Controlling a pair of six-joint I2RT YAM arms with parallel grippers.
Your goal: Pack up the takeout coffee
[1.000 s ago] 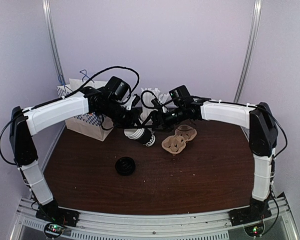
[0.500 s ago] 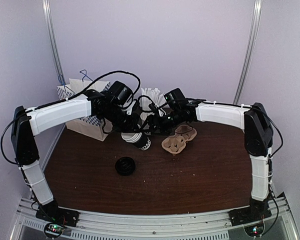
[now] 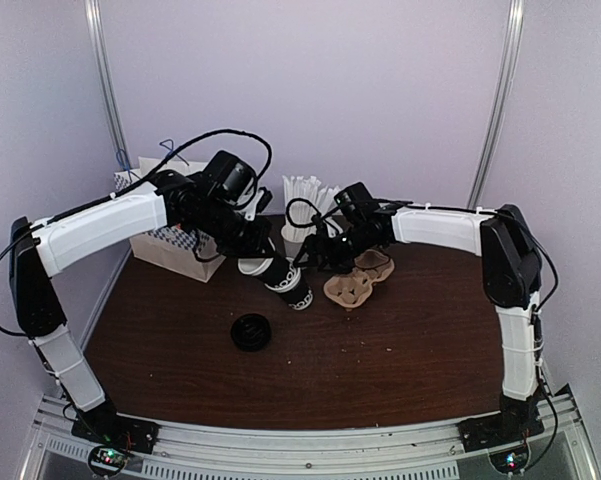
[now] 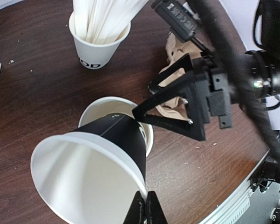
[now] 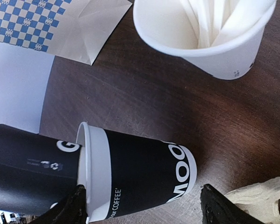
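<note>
Your right fingers [image 5: 213, 205] have moved down and now straddle the lower cup [image 5: 140, 179], and the upper cup [image 4: 116, 140] in your left fingers [image 4: 153, 212] has slid partway out of it.

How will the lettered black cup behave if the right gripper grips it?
Likely light: the lettered cup sits tilted on the inner cup, apparently by friction. Its lidless paper wall would probably dent under a hard squeeze. Released sideways, it may roll.
</note>
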